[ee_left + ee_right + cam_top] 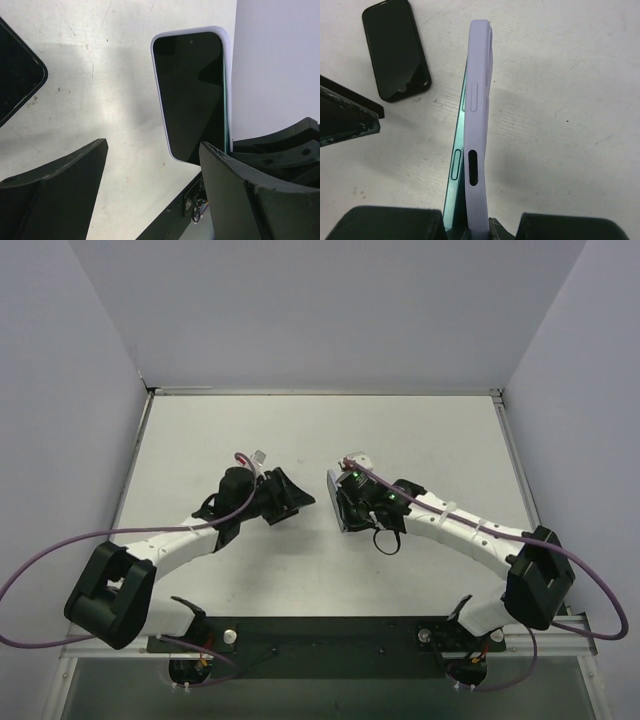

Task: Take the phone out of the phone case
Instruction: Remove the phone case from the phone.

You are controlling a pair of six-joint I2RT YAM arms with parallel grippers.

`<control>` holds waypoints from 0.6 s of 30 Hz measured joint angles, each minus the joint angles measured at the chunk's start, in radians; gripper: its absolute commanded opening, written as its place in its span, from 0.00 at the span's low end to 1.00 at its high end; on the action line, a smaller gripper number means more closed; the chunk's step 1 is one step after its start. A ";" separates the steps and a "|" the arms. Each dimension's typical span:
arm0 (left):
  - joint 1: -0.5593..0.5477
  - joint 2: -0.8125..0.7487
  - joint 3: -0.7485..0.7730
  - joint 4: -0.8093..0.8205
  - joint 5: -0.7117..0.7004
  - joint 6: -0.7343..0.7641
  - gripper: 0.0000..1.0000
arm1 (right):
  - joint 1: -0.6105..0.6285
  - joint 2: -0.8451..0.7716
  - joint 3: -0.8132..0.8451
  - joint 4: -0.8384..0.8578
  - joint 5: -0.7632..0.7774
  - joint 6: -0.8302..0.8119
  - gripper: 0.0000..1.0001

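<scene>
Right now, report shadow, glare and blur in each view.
Top external: even light, sharp, faint arm shadows on the table. Left wrist: soft shadow band beside the cased phone; left claw fingers slightly soft. Right wrist: lilac case crisp, faint sheen on the black phone.
</scene>
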 measured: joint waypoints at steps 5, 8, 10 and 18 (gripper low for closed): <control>-0.005 0.012 0.106 -0.103 -0.005 0.051 0.85 | 0.004 0.026 0.026 -0.069 0.061 -0.022 0.00; -0.030 0.019 0.140 -0.126 -0.010 0.086 0.85 | 0.013 0.079 0.042 -0.104 0.089 -0.030 0.00; -0.046 0.019 0.129 -0.129 -0.018 0.093 0.85 | 0.020 0.128 0.062 -0.112 0.099 -0.035 0.00; -0.067 0.016 -0.045 -0.076 -0.079 0.098 0.85 | 0.051 0.248 0.106 -0.071 0.100 -0.054 0.00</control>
